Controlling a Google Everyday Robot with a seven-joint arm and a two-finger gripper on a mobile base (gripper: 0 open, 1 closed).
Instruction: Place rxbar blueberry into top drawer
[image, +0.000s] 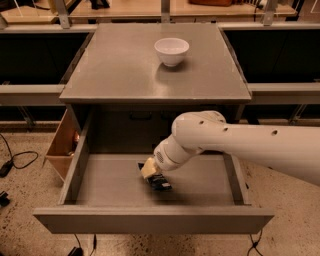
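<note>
The top drawer (150, 219) stands pulled fully open below the grey cabinet top. My gripper (154, 176) reaches down into it from the right on the white arm (240, 145). It is shut on the rxbar blueberry (161, 183), a small dark bar. The bar sits low over the drawer floor near the middle. I cannot tell whether it touches the floor.
A white bowl (171, 51) stands on the cabinet top (125, 75). A tan wooden box (61, 145) hangs beside the cabinet's left side. Cables (15, 162) lie on the speckled floor at the left. Dark shelving runs behind.
</note>
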